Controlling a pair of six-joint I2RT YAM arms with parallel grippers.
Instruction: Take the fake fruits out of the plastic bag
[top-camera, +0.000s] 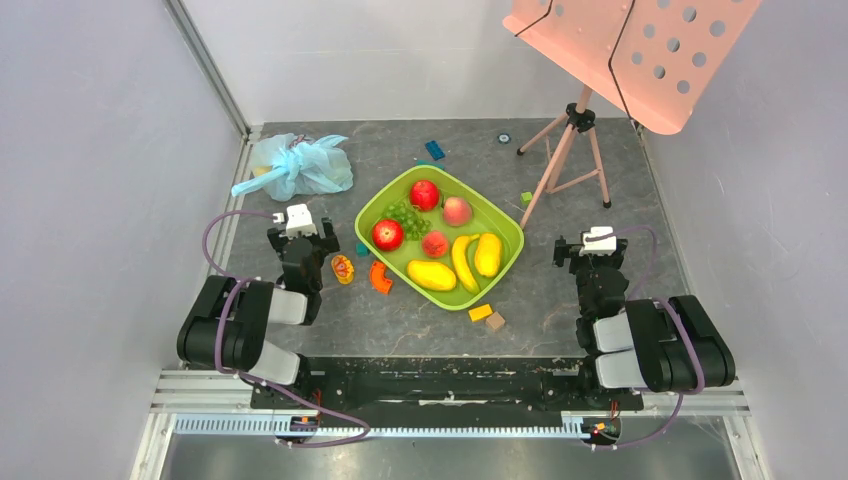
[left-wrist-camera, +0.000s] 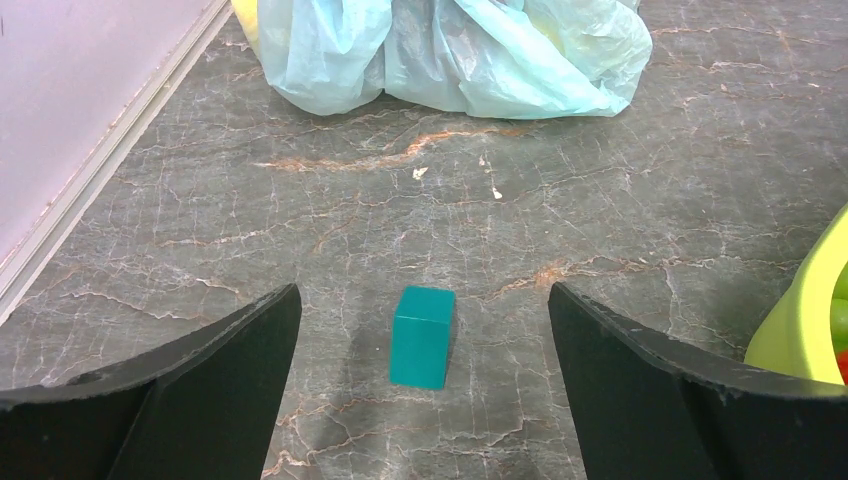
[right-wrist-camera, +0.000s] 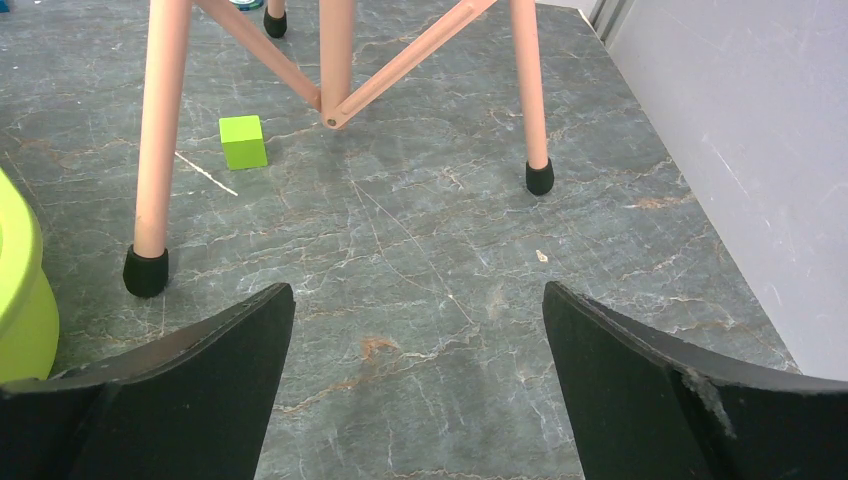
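The light-blue plastic bag (top-camera: 295, 168) lies bunched at the back left; in the left wrist view the bag (left-wrist-camera: 450, 50) fills the top, with a yellow shape (left-wrist-camera: 246, 14) showing at its left edge. Several fake fruits sit in the green tray (top-camera: 508, 232): a red apple (top-camera: 424, 194), a peach (top-camera: 457, 210), a banana (top-camera: 463, 262). My left gripper (top-camera: 298, 232) (left-wrist-camera: 425, 295) stands open short of the bag, empty, with a teal block (left-wrist-camera: 422, 338) on the table between its fingers. My right gripper (top-camera: 598, 250) (right-wrist-camera: 418, 290) is open over bare table.
A pink music stand's tripod (top-camera: 570, 150) stands right of the tray, its legs (right-wrist-camera: 160, 130) just ahead of my right gripper. Loose blocks lie about: green (right-wrist-camera: 243, 141), orange (top-camera: 480, 312), brown (top-camera: 495, 321), blue (top-camera: 434, 150). Two orange pieces (top-camera: 380, 277) lie left of the tray. Walls enclose both sides.
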